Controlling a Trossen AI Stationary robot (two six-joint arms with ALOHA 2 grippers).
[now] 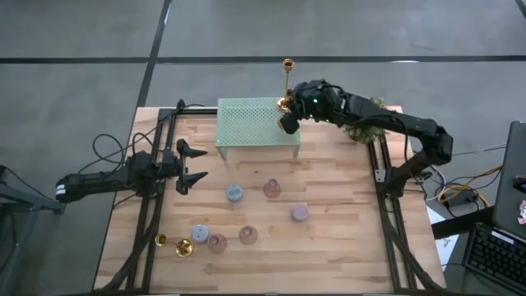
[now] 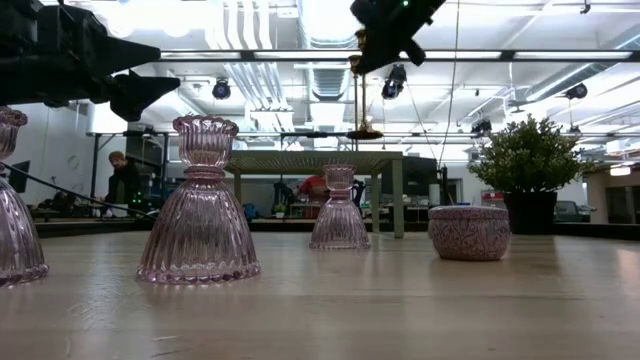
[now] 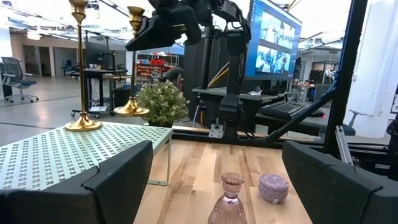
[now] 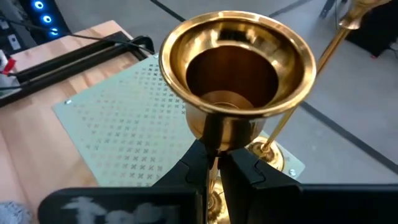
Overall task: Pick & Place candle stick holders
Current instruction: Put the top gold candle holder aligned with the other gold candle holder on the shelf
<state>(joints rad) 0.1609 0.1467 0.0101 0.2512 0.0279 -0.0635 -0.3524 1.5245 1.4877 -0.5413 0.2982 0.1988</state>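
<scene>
My right gripper (image 1: 289,123) is shut on a tall gold candlestick (image 4: 233,74) over the right end of the pale green mesh rack (image 1: 256,123). Its round base (image 3: 130,111) hangs a little above the rack top. A second gold candlestick (image 1: 287,82) stands by its base on the rack's far right corner. Several squat pink, mauve and blue holders (image 1: 272,188) stand on the table, and another gold candlestick (image 1: 174,245) stands at the near left. My left gripper (image 1: 193,164) is open and empty at the table's left. My right gripper pinches the candlestick's thin stem (image 4: 211,140) just below its cup, between the two fingers. The fingers lie across the stem. The candlestick hangs upright below the hold, its base clear of the rack.
A bushy potted plant (image 1: 366,123) stands at the far right, close behind my right arm. The small holders (image 2: 203,200) are spread over the table's middle and near left. Black frame rails (image 1: 386,205) run along both sides of the table.
</scene>
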